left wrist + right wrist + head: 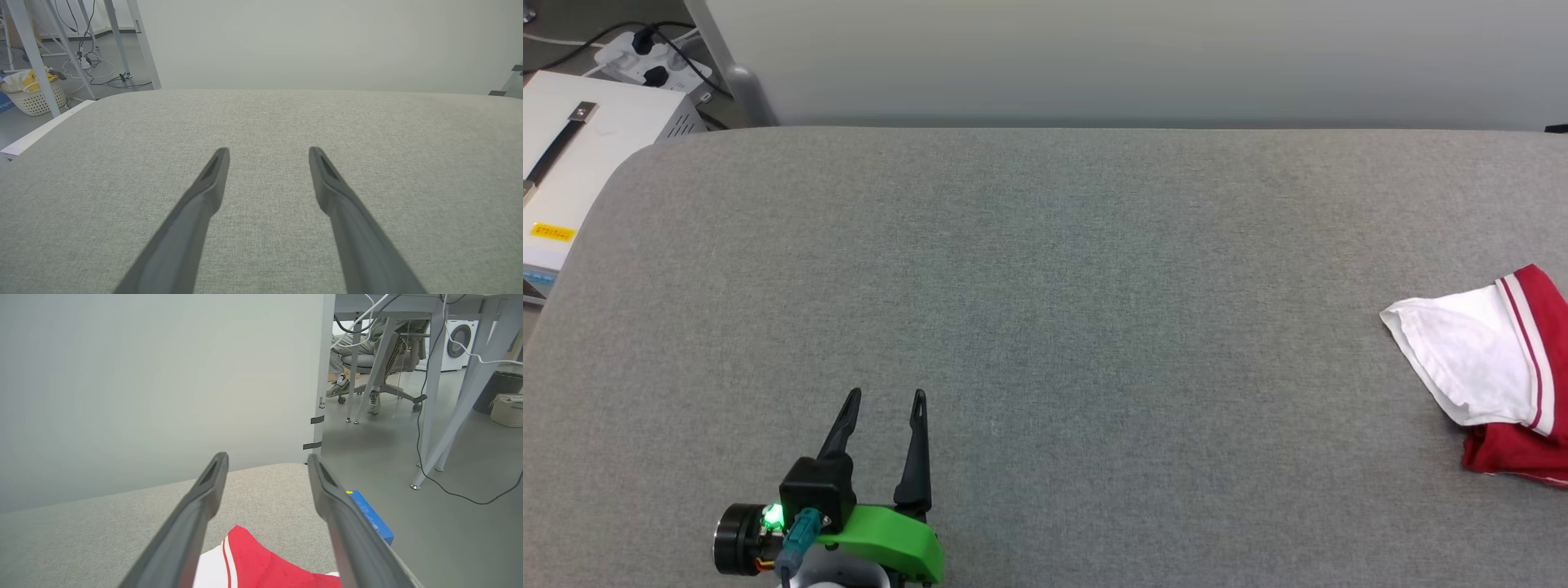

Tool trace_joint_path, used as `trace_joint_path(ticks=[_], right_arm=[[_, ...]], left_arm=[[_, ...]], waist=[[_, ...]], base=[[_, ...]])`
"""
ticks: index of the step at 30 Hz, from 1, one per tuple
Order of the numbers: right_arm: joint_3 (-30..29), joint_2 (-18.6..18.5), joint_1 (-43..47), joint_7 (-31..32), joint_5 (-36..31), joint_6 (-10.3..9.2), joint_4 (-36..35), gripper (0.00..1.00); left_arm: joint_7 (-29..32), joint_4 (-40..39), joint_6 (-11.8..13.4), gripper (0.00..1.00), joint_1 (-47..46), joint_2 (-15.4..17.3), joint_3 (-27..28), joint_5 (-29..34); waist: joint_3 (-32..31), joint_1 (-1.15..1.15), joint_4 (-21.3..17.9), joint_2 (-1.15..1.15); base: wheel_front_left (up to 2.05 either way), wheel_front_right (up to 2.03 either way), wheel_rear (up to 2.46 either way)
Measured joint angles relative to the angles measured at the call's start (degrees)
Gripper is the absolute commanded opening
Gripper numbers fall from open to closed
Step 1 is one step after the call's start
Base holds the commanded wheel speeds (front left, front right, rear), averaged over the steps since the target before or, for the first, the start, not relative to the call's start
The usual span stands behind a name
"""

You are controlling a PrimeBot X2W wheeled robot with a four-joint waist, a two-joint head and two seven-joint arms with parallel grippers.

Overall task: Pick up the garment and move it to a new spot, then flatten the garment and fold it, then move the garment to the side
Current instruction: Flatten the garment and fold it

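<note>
The garment (1499,376), a red T-shirt with a white, stripe-edged sleeve on top, lies bunched at the right edge of the grey padded table (1045,286), partly cut off by the head view. In the right wrist view its red and white cloth (261,565) lies just below my right gripper (267,459), whose fingers stand open with nothing between them. Far from the garment, my left gripper (885,398) hovers open and empty near the table's front left; the left wrist view has its two spread fingers (267,152) over bare grey cloth.
A white machine (580,155) and a power strip (645,57) sit off the table's back left. Beyond the table's right end are a blue box (372,518), desk legs, cables and a seated person's feet (355,396). A pale wall runs behind the table.
</note>
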Motion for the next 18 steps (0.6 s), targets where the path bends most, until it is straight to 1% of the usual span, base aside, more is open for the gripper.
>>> trace_joint_path(ticks=[2, 3, 6, 9, 11, 14, 16, 18], right_arm=[[2.14, -0.68, -1.63, 3.11, -2.66, 0.0, -3.89, 1.0], [3.88, -1.31, -2.61, 5.73, -3.68, 0.0, -6.1, 1.0], [9.48, -3.21, -4.58, 14.28, -4.04, 0.0, -11.24, 1.0], [15.8, -5.69, -5.84, 24.25, -3.44, 0.0, -13.76, 1.0], [20.3, -7.76, -6.77, 32.25, -1.27, 0.0, -13.85, 1.0], [25.63, -11.23, -8.22, 42.0, 2.08, 0.0, -13.07, 1.0], [27.94, -12.96, -9.51, 46.87, 4.36, 0.0, -11.8, 1.0], [30.16, -13.88, -10.95, 51.13, 6.69, 0.0, -9.71, 1.0]], left_arm=[[0.0, -0.16, 0.14, 1.0, -0.01, 0.0, -0.03, 0.0], [0.0, -0.3, 0.15, 1.0, -0.01, 0.01, -0.04, 0.0], [0.0, -0.68, 0.16, 1.0, -0.09, 0.0, -0.2, 0.0], [0.0, -1.14, 0.16, 1.0, -0.31, 0.0, -0.48, 0.0], [0.0, -1.42, 0.15, 1.0, -0.97, 0.0, -0.74, 0.0], [0.0, -2.01, 0.16, 1.0, -2.11, 0.0, -1.19, -0.01], [0.0, -2.37, 0.19, 1.0, -2.77, 0.0, -1.41, -0.04], [0.0, -2.6, 0.41, 1.0, -3.3, 0.0, -1.68, -0.12]], waist=[[0.23, 0.0, 0.12, 0.0], [0.39, 0.0, 0.2, 0.0], [0.92, 0.0, 0.48, 0.0], [1.64, 0.0, 0.86, 0.0], [2.29, 0.0, 1.22, 0.0], [3.38, 0.0, 1.81, 0.0], [4.15, 0.0, 2.24, 0.0], [5.1, 0.0, 2.72, 0.0]], base=[[0.0, 0.0, 0.0], [0.0, 0.0, 0.0], [0.0, 0.0, 0.0], [0.0, 0.0, 0.0], [0.0, 0.0, 0.0], [0.0, 0.0, 0.0], [0.0, 0.0, 0.0], [0.0, 0.0, 0.0]])
